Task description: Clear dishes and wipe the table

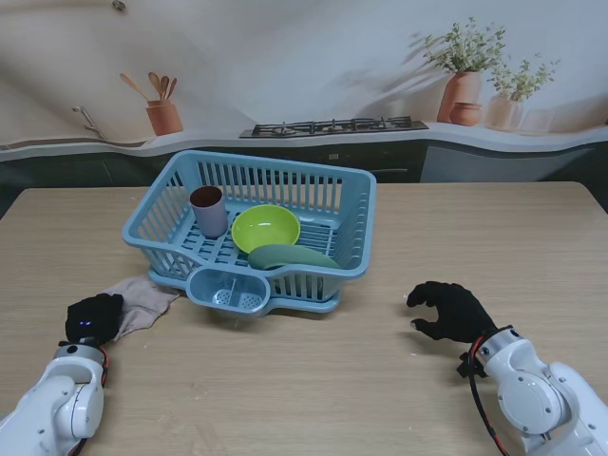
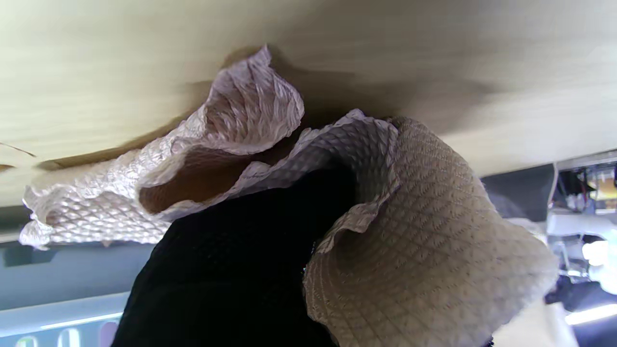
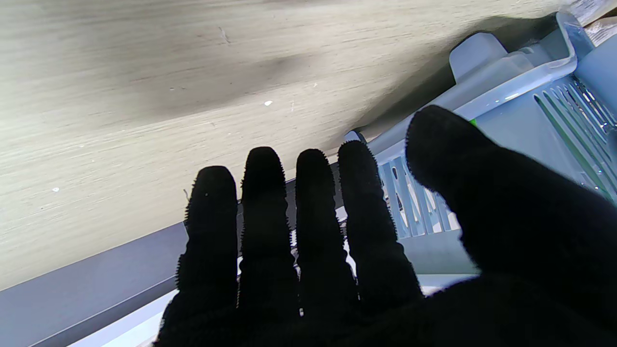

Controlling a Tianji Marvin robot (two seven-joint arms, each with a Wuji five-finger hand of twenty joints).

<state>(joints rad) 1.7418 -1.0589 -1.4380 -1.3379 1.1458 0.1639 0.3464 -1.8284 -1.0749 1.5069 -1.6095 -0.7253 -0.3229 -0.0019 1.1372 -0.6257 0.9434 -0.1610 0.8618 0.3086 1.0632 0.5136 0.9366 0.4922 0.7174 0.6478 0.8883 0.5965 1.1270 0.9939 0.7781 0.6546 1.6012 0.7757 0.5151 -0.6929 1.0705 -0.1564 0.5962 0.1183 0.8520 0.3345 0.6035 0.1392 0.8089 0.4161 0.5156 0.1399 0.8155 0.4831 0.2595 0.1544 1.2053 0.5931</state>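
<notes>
A light blue dish basket [image 1: 351, 204] stands mid-table and holds a purple cup [image 1: 208, 210], a lime green bowl [image 1: 266, 228] and a green plate [image 1: 290, 256] leaning at its near side. A beige waffle cloth [image 1: 141, 299] lies on the wooden table [image 1: 313, 380] left of the basket. My left hand [image 1: 92, 317] is shut on the cloth's near end; the cloth [image 2: 409, 231] bunches around the black glove [image 2: 231, 279] in the left wrist view. My right hand [image 1: 453, 311] hovers open over bare table right of the basket, fingers [image 3: 262, 217] spread, the basket [image 3: 520, 111] beside it.
A small cutlery cup [image 1: 228, 290] juts from the basket's near wall. Beyond the table's far edge runs a counter with a hob [image 1: 332, 125], a utensil pot [image 1: 163, 116] and potted plants [image 1: 465, 81].
</notes>
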